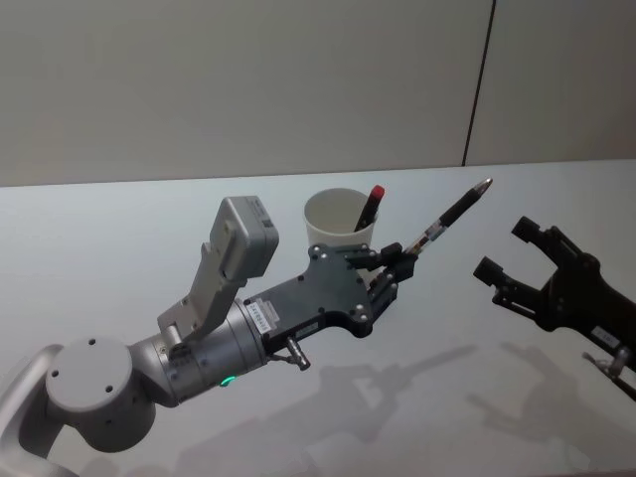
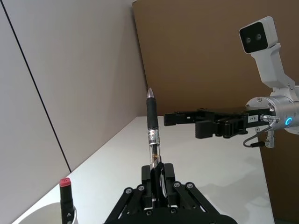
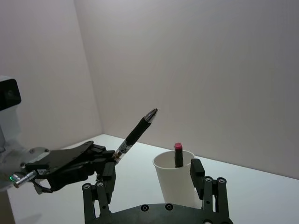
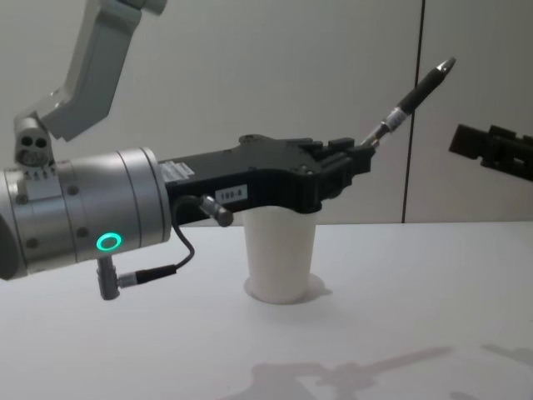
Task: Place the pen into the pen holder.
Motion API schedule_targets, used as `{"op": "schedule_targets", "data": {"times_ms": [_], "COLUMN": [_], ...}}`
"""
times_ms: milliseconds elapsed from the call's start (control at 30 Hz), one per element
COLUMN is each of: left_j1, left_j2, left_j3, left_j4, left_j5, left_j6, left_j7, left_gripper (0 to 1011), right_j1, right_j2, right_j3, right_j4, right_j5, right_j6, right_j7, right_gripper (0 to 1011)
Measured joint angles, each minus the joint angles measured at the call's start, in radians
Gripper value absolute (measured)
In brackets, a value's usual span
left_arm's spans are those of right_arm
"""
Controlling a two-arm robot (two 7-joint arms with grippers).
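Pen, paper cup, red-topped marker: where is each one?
pen (image 1: pixel 455 208): head view, on its black grip.
paper cup (image 4: pixel 281 258): chest view, on its outer wall.
red-topped marker (image 3: pixel 178 146): right wrist view, on its red top.

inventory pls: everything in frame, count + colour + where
pen: 1, black barrel with a clear section and silver tip, held in the air, tilted, tip up and to the right of the cup
pen holder: 1, white paper cup, upright on the table
second pen: 1, black with a red end, standing inside the pen holder
table: 1, white, under everything
left gripper: 1, black, fingers shut on the pen, close by the pen holder's rim
right gripper: 1, black, fingers open, empty, in the air right of the pen
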Motion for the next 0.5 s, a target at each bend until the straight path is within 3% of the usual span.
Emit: {"op": "schedule_targets", "data": {"times_ms": [233,500], "left_j1": [0.000,0.000], "left_j2": [0.000,0.000], "left_j3": [0.000,0.000], "left_j4": [0.000,0.000], "left_j5": [0.000,0.000], "left_j6": [0.000,0.000], "left_j7": [0.000,0.000], "left_gripper": [175,175], "right_j1": [0.029,0.066], "right_j2": [-0.017,-0.041], "right_j3": [-0.007,-0.019], "right_j4": [0.059,0.120], "right_j5": [0.077,0.136], "right_j6": [-0.006,0.007], "right_j7": [0.052,0.083], "right_gripper": [1001,1001]}}
